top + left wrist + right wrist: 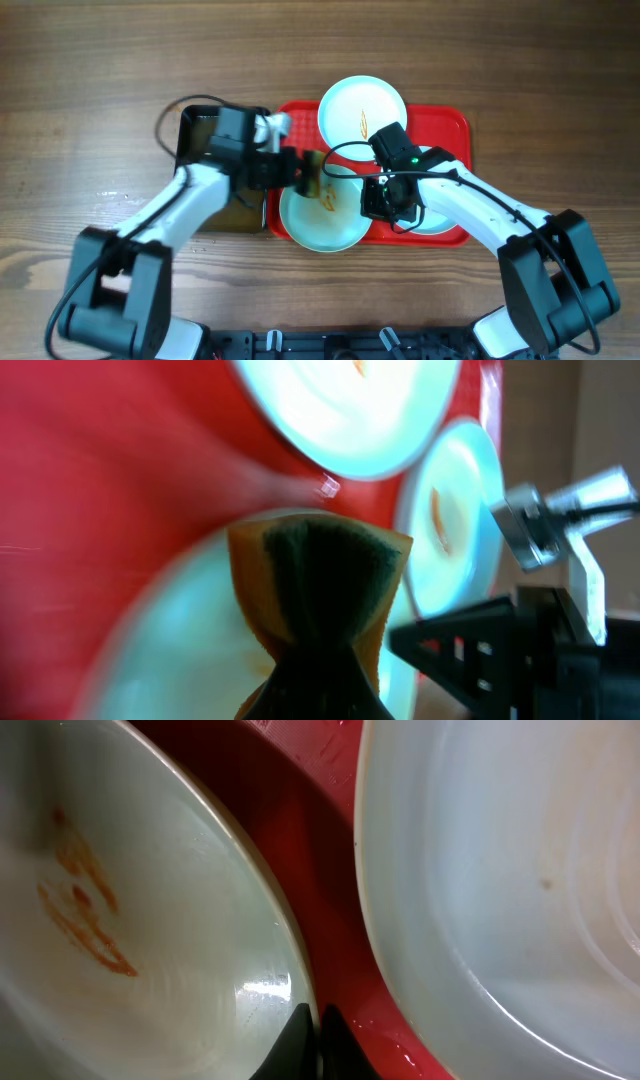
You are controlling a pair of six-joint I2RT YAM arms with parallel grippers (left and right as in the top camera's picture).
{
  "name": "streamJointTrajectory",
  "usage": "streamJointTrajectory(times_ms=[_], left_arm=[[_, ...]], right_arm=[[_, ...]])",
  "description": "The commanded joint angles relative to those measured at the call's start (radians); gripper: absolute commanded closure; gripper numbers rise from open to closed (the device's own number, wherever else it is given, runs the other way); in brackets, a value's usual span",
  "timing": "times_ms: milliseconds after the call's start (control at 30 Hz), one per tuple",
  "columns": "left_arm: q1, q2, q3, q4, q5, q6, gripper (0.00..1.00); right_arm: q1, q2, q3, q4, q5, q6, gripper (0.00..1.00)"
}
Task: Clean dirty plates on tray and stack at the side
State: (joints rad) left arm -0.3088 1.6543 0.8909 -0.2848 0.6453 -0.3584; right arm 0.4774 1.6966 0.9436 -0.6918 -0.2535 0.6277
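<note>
The bench (90, 90) is bare wood. On its left side stands a black tub (195, 135), just beside the left edge of the tray (450, 125), which lies in the middle of the bench.

The left arm crosses over the tub. Its left pincer (300, 172) is clenched on a sponge (312, 176). In the left wrist view the sponge (320, 580) is yellow-orange with a dark green face, squeezed to a narrow waist where the dark fingers (320, 695) hold it. It hangs over the far left rim of the near plate (320, 225).

The near plate sits in the near left part of the tray, its near rim reaching past the tray's near edge. The right wrist view shows orange-brown smears on its floor (80, 910).

The far plate (345, 110) lies at the tray's far edge, partly over the rim, with a small orange streak near its middle.

The right pincer (380, 208) is low between the near plate and the right plate (432, 226). In the right wrist view its tips (315, 1040) stand almost together, with the near plate's right rim running in between them, so it is clamped on that rim.

The right plate (500, 890) lies in the near right part of the tray, largely hidden from overhead by the right arm. A strip of red tray floor (300, 850) separates it from the near plate.
</note>
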Motion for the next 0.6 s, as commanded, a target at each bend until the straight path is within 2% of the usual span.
streamJointTrajectory(times_ms=[0, 67, 100, 200, 267, 367, 467, 567], left_arm=[[-0.122, 0.077, 0.007, 0.093, 0.07, -0.152, 0.96], [-0.166, 0.125, 0.007, 0.117, -0.014, -0.283, 0.96], [-0.173, 0.14, 0.007, 0.117, -0.036, -0.309, 0.96], [-0.194, 0.184, 0.007, 0.138, -0.038, -0.306, 0.96], [-0.196, 0.186, 0.007, 0.094, -0.137, -0.299, 0.96], [-0.165, 0.164, 0.007, -0.039, -0.421, -0.187, 0.96], [-0.154, 0.095, 0.007, -0.103, -0.546, -0.083, 0.96], [-0.154, -0.007, 0.007, -0.119, -0.55, -0.037, 0.96]], right_arm=[[0.008, 0.013, -0.005, -0.002, 0.01, 0.001, 0.95], [0.008, 0.013, -0.005, -0.005, 0.01, 0.001, 0.95], [0.008, 0.013, -0.005, -0.005, 0.01, 0.001, 0.95], [0.008, 0.013, -0.005, -0.006, 0.01, 0.001, 0.95], [0.008, 0.013, -0.005, -0.008, 0.01, 0.001, 0.95], [0.008, 0.013, -0.005, -0.01, 0.01, 0.0, 0.95], [0.008, 0.013, -0.005, -0.01, 0.01, 0.001, 0.95], [0.008, 0.013, -0.005, -0.012, 0.01, 0.001, 0.95]])
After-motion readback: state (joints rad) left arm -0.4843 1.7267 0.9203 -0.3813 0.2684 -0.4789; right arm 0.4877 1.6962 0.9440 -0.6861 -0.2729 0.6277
